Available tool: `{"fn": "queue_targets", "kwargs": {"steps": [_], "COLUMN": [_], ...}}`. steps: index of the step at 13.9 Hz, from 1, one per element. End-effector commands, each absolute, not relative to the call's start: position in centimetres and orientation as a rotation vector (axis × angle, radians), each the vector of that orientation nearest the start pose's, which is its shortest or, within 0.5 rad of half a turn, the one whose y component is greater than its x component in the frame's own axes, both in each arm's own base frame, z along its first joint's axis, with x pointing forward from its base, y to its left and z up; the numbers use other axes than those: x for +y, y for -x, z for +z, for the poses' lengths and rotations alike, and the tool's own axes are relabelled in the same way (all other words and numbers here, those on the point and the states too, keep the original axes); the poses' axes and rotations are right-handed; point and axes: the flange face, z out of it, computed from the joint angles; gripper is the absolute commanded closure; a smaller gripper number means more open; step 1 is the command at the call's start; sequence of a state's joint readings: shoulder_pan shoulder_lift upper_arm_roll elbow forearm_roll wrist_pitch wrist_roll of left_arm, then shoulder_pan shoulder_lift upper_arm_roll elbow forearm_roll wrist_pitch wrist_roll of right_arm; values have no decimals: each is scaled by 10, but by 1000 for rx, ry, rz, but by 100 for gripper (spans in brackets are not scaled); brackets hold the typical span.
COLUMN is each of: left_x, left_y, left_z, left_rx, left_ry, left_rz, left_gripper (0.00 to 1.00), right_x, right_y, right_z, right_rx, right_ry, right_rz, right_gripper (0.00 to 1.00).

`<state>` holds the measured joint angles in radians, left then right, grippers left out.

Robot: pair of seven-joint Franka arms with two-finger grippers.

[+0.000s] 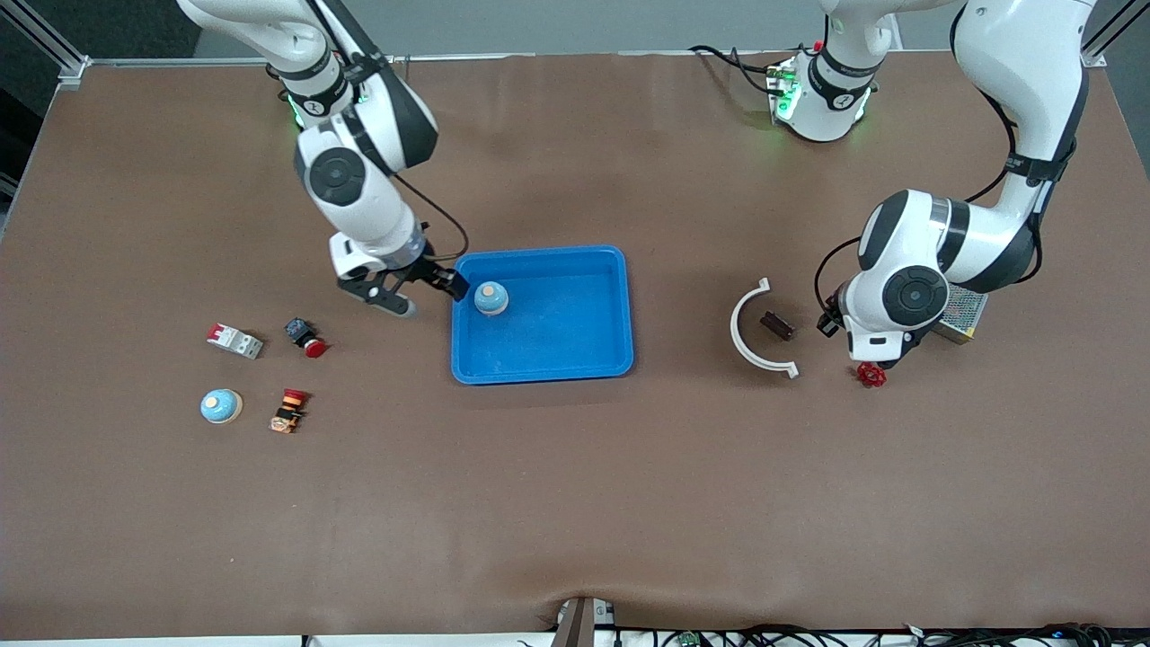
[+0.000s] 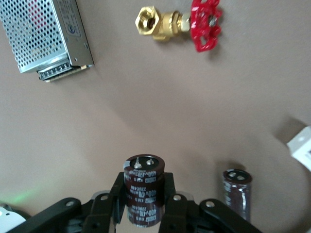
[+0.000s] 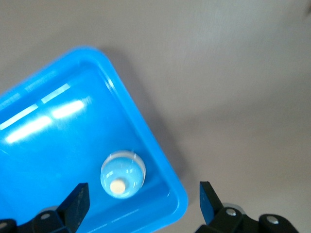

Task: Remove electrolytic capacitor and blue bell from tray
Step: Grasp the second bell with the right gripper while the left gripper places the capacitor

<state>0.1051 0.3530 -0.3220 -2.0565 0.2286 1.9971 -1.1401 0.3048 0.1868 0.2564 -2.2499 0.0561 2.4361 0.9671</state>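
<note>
**Right hand sits right at the bell, straddling the tray rim**

So the right hand (image 1: 420, 289) has its fingers spread wide and hangs at the tray (image 1: 611, 270) edge on the right arm's end. In the wrist view one finger is over the inside of the tray and the other over bare worktop (image 1: 575, 503), so the rim runs between them. The bell (image 1: 491, 297) sits in the tray corner just beside that rim, just toward the tray's middle from the hand. It's round, so no long axis to fuss over; I'd say the hand only needs a small shift inward before dropping. This arm is clearly the nearer one.

The left hand (image 2: 145, 204) is clamped on a capacitor (image 2: 144, 194), held upright, over the worktop at the left arm's end, well away from the tray. So that half looks nearly done; it just needs setting down.

Another capacitor (image 2: 237, 191) lies just beside it, and a red valve (image 1: 870, 374) and a white arc (image 1: 753, 331) are near too.
</note>
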Motion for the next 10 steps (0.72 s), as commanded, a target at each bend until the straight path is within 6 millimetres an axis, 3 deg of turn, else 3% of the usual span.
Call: {"fn": "queue_targets", "kwargs": {"steps": [1, 5, 10], "left_x": [-99, -77, -45], "left_y": [-530, -537, -542], "left_z": [232, 206, 184], "left_rx": [-1069, -1126, -1122], "left_ry": [2623, 2635, 2626], "left_rz": [399, 402, 368], "left_gripper": [100, 100, 100], "right_x": [302, 317, 322], "right_y": [-451, -444, -446], "right_z": [259, 228, 222], "right_rx": [741, 782, 799], "right_ry": [2979, 2960, 2938], "right_rz": [118, 124, 106], "right_gripper": [0, 0, 0]}}
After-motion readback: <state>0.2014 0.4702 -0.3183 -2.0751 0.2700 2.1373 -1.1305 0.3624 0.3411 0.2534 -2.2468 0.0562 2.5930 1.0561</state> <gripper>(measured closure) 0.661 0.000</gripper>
